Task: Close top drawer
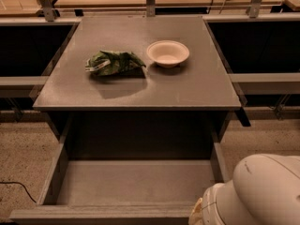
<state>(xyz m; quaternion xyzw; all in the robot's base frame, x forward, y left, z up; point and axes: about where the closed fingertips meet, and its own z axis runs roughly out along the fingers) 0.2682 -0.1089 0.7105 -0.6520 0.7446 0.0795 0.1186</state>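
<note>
The top drawer (133,182) of the grey cabinet stands pulled far out toward me. It is a wide, shallow grey tray with nothing in it, and its flat front (98,214) runs along the bottom edge of the view. My white arm (255,191) fills the bottom right corner, next to the drawer's front right corner. My gripper just shows at the bottom edge of the view, at the arm's lower left.
On the cabinet top (197,86) lie a green crumpled bag (112,62) and a white bowl (168,53). Dark open bays flank the cabinet left and right. A black cable (16,187) lies on the speckled floor at left.
</note>
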